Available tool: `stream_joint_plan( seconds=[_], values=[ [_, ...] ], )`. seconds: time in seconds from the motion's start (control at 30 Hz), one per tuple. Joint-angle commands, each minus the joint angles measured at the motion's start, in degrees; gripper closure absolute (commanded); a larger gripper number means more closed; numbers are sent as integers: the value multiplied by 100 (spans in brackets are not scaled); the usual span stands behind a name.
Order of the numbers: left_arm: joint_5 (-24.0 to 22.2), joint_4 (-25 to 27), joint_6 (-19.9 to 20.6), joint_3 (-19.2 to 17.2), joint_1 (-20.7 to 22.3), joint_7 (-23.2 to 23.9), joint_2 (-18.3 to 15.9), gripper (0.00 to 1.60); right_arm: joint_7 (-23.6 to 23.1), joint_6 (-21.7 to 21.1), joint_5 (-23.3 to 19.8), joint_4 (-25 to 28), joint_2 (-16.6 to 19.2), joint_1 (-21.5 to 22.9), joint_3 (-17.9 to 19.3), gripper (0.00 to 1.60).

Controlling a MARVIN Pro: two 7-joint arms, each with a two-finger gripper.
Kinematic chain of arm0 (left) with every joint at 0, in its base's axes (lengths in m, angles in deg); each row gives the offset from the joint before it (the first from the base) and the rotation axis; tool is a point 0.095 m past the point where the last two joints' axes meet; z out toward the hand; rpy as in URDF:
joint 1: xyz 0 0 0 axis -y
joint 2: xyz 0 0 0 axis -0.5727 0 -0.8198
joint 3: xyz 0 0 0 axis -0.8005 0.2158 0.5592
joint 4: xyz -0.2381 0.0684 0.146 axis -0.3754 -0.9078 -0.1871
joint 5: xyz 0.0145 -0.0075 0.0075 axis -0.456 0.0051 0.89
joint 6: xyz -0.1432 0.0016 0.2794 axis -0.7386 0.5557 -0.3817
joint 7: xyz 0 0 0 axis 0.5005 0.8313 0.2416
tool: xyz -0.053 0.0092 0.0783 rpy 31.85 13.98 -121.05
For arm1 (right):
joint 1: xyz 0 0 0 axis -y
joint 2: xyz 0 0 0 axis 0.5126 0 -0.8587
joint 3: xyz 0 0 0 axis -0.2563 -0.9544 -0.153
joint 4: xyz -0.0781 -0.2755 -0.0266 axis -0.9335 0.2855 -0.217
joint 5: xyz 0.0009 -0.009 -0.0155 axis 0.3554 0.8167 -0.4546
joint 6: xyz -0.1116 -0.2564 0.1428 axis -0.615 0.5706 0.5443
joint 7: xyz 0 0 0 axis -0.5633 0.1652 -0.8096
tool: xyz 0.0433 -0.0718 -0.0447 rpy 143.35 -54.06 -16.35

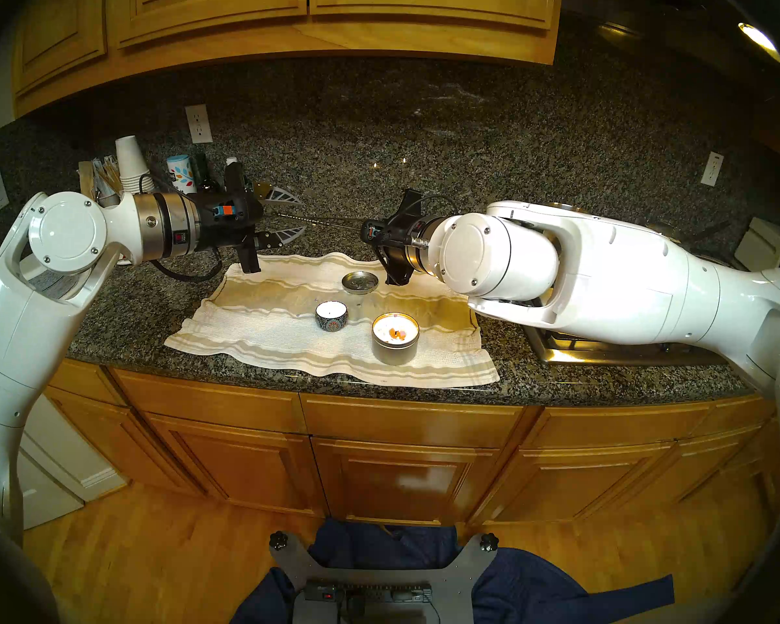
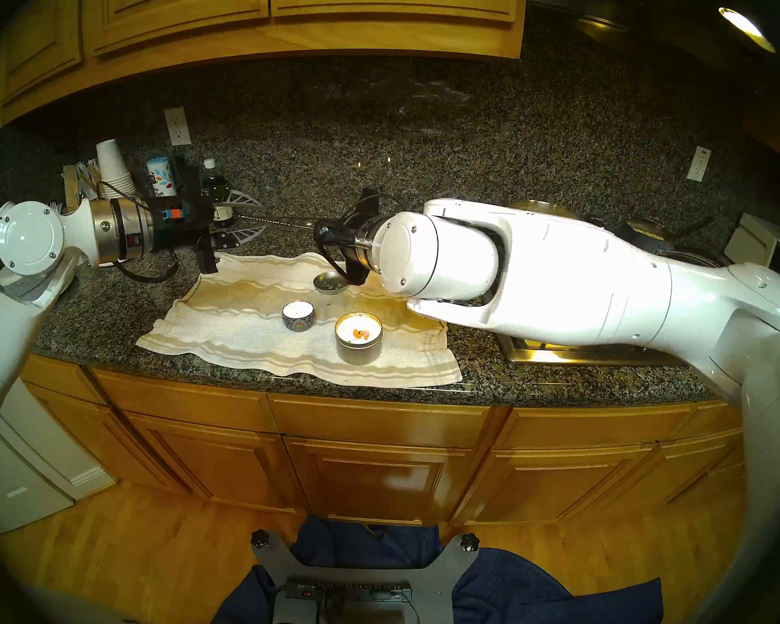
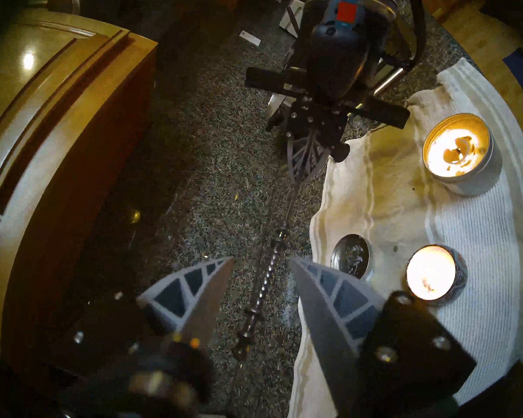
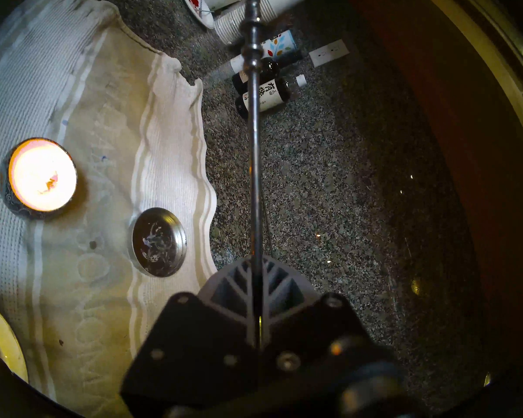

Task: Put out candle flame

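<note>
Above the desk (image 1: 536, 375) behind the towel (image 1: 253, 335), my right claw (image 4: 258, 275) clamped on the snuffer rod (image 3: 264, 287), left claw (image 3: 261, 262) apart around its beaded end, snuffer head hidden, lit candles (image 1: 331, 314) near the front edge — open granite behind.

I see only a sliver of the tin candle (image 4: 0, 342), cut off at the right wrist view's lower left; my own wrist hides the right gripper's fingertips in the head views.

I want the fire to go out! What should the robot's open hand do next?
Probably close the left gripper on the beaded handle of the metal rod. Its fingers already straddle it, and the right gripper holds the other end.
</note>
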Motion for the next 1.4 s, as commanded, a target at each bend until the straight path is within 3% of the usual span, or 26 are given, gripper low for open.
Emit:
stream_joint_plan(
  seconds=[0.0, 0.47, 0.77, 0.97, 1.37],
  values=[
    [275, -112, -62, 79, 449, -160, 29, 81, 64, 27, 153, 35, 35, 286, 152, 160],
    [531, -208, -185, 292, 641, -142, 136, 74, 67, 12, 165, 61, 17, 314, 114, 160],
    [514, -20, -156, 179, 452, -99, 103, 63, 151, -105, 176, -75, -96, 312, 122, 160],
    [566, -73, -175, 202, 386, -103, 98, 78, 140, -116, 179, -85, -133, 325, 129, 160],
    [696, -206, -214, 372, 503, -155, 146, 69, 129, -167, 195, 17, -99, 333, 109, 160]
  ],
)
